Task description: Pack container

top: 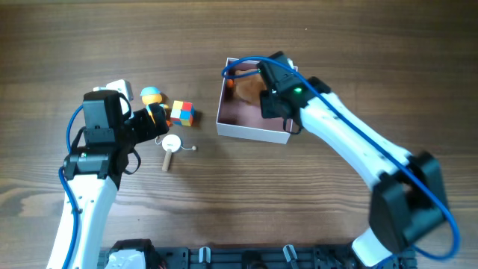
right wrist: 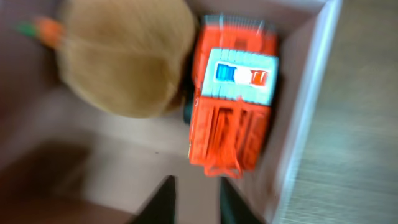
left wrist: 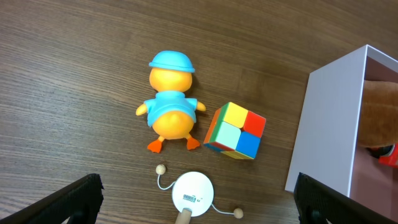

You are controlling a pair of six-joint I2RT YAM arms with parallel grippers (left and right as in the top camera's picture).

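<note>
The container (top: 237,128) is a shallow white-walled box with a pink floor, right of centre on the table. Inside it lie a brown plush toy (right wrist: 124,59) and an orange toy truck (right wrist: 233,106) against the right wall (right wrist: 305,112). My right gripper (right wrist: 198,193) hovers over the container floor just short of the truck, its jaws a little open with nothing between them. My left gripper (left wrist: 197,186) stands wide open above a white rattle drum (left wrist: 193,194). Beyond it lie a duck toy (left wrist: 170,106) with a blue hat and a coloured cube (left wrist: 235,130).
The duck (top: 152,96), cube (top: 182,113) and drum (top: 171,147) are grouped left of the container. The container's white outer wall (left wrist: 323,124) rises close to the right of the cube. A small white object (top: 118,87) lies behind the left arm.
</note>
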